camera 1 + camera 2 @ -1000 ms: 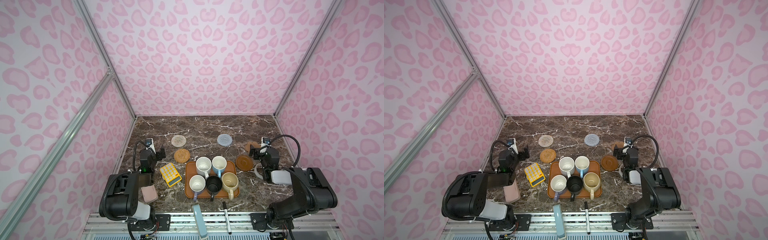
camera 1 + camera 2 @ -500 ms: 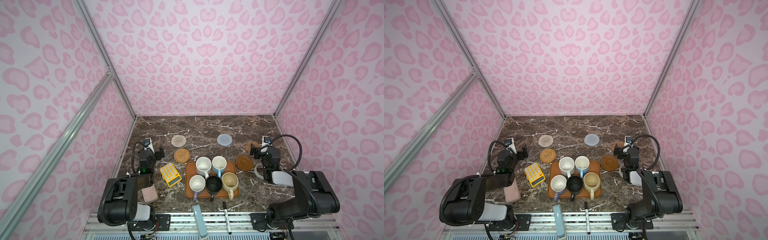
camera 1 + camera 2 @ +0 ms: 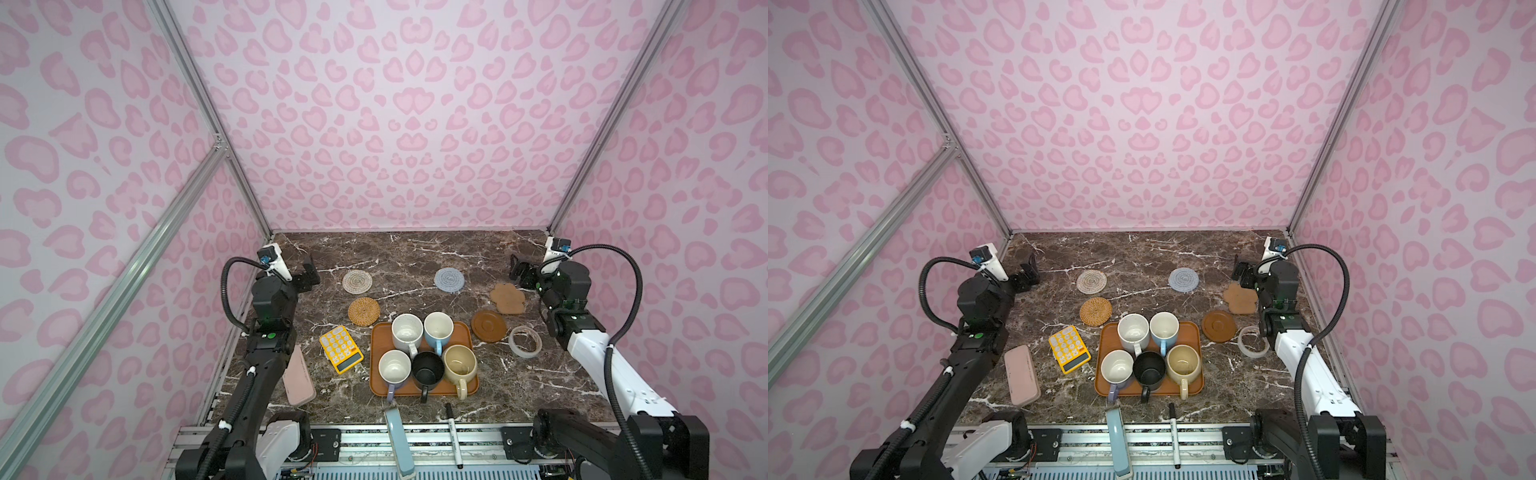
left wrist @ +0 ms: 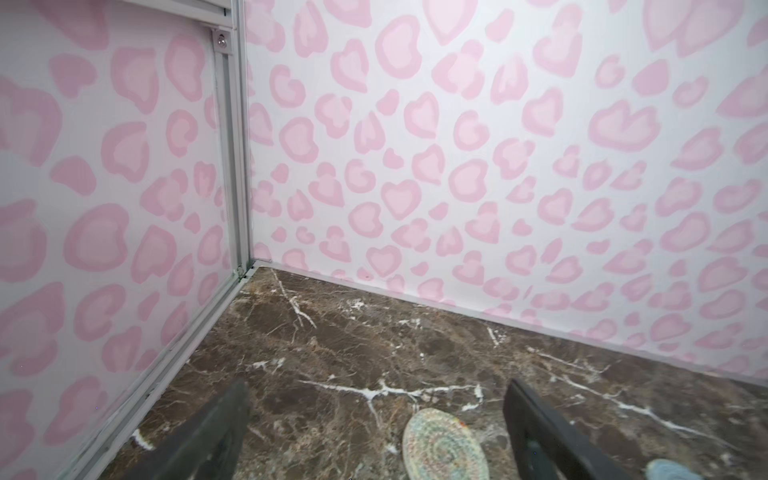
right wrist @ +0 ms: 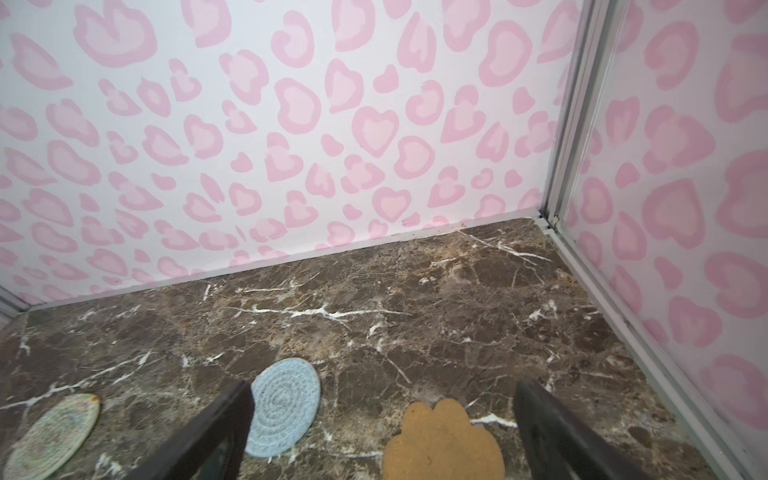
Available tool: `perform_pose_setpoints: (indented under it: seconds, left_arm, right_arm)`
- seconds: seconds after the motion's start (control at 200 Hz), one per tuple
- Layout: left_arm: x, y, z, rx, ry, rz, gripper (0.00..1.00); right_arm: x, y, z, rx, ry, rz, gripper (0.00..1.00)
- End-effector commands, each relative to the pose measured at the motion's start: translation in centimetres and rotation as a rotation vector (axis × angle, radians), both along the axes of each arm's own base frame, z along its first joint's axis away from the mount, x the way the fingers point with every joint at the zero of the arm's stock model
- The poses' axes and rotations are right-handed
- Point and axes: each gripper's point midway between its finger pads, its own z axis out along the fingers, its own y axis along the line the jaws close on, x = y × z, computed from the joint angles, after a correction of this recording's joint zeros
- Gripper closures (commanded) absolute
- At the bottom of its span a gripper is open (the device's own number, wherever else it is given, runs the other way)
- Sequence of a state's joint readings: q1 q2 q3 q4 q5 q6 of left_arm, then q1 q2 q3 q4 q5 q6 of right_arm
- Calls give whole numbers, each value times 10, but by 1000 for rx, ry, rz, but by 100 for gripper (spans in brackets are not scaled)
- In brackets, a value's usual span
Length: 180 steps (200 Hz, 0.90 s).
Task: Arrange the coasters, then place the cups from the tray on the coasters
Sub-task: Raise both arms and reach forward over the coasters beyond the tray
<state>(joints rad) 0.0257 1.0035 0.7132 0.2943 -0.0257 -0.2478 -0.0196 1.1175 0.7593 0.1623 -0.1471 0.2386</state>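
Five coasters lie on the marble behind the tray [image 3: 379, 335]: beige woven [image 3: 357, 281], tan rattan [image 3: 364, 311], grey-blue [image 3: 449, 279], paw-shaped [image 3: 507, 298] and a brown disc [image 3: 488, 326]. On the tray stand the cups: speckled white [image 3: 406, 330], light blue [image 3: 438, 328], lavender [image 3: 394, 368], black [image 3: 428, 368] and cream-yellow [image 3: 459, 363]. My left gripper [image 3: 309, 272] hovers open and empty left of the beige coaster [image 4: 444, 446]. My right gripper [image 3: 521, 274] is open and empty, above and behind the paw coaster [image 5: 444, 440], right of the grey-blue one [image 5: 284, 407].
A yellow calculator [image 3: 340, 349] and a pink case [image 3: 298, 376] lie left of the tray. A translucent tape ring [image 3: 525, 341] sits right of the brown disc. A pen [image 3: 453, 436] and a blue-grey tool [image 3: 399, 440] lie at the front edge. Pink patterned walls close three sides.
Both grippers have risen almost straight up, staying open. Coasters and cups have not moved.
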Motion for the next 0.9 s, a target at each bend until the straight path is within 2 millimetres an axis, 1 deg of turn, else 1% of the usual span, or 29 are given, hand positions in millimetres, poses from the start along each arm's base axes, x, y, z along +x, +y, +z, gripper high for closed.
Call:
perform_pose_setpoints:
  seconds: [0.0, 0.06, 0.095, 0.15, 0.155, 0.17, 0.175, 0.215, 0.23, 0.25, 0.265, 0.28, 0.32, 0.35, 0.445, 0.505, 0.57, 0.655, 0.735, 0.82, 0.865, 0.87, 0.88, 0.89, 0.895]
  left_arm:
    - [-8, -10, -24, -129, 180, -35, 3]
    - [-11, -11, -21, -198, 186, -30, 3]
    - [-10, -15, -18, -218, 185, -49, 3]
    - [-8, -20, -13, -251, 185, -73, 3]
    - [-8, -20, -13, -254, 188, -75, 3]
    - [-8, -21, -13, -261, 194, -79, 3]
    - [-8, -22, -12, -265, 196, -81, 3]
    - [-7, -25, -11, -285, 211, -93, 3]
    - [-6, -26, -10, -289, 219, -102, 3]
    - [-6, -29, -10, -291, 231, -114, 3]
    - [-5, -31, -10, -291, 240, -123, 3]
    - [-5, -33, -9, -291, 249, -129, 3]
    - [-4, -38, -12, -279, 286, -143, 3]
    - [-3, -42, -13, -259, 313, -152, 3]
    - [0, -65, -23, -201, 417, -200, 3]
    - [2, -81, -34, -213, 496, -253, 3]
    - [7, -91, -49, -220, 570, -265, 3]
    - [14, -92, -68, -198, 634, -223, 3]
    - [21, -92, -88, -162, 718, -190, 1]
    - [29, -96, -111, -109, 809, -167, 0]
    - [34, -100, -122, -99, 842, -168, 2]
    - [34, -101, -123, -98, 845, -168, 2]
    - [36, -101, -126, -98, 851, -167, 3]
    - [37, -102, -129, -97, 858, -168, 3]
    - [38, -103, -130, -97, 860, -168, 3]
  right_arm:
    - [-11, 17, -19, 110, 113, 65, 1]
    - [-10, 26, -14, 146, 123, 103, 1]
    - [-9, 34, -11, 150, 129, 133, 2]
    - [-8, 44, -13, 139, 167, 156, 3]
    - [-8, 48, -12, 136, 166, 167, 3]
    - [-7, 49, -13, 129, 179, 168, 3]
    - [-7, 53, -12, 122, 180, 178, 4]
    - [-7, 65, -13, 98, 201, 211, 4]
    - [-7, 67, -13, 94, 206, 215, 4]
    - [-8, 78, -13, 83, 212, 244, 4]
    - [-7, 81, -14, 78, 219, 252, 4]
    - [-8, 88, -13, 73, 222, 273, 4]
    - [-9, 100, -13, 63, 230, 305, 4]
    - [-10, 114, -11, 52, 234, 341, 4]
    - [-12, 151, -9, 37, 242, 430, 5]
    - [-13, 175, -10, 22, 254, 482, 6]
    - [-14, 201, -12, -5, 274, 534, 8]
    - [-15, 231, -21, -18, 314, 581, 8]
    - [-17, 256, -29, -34, 348, 620, 8]
    - [-19, 277, -37, -63, 370, 648, 8]
    - [-19, 287, -44, -72, 388, 659, 9]
    - [-19, 288, -41, -71, 384, 659, 9]
    - [-19, 290, -45, -73, 395, 661, 9]
    - [-19, 292, -43, -70, 391, 664, 9]
    - [-20, 293, -47, -73, 401, 667, 10]
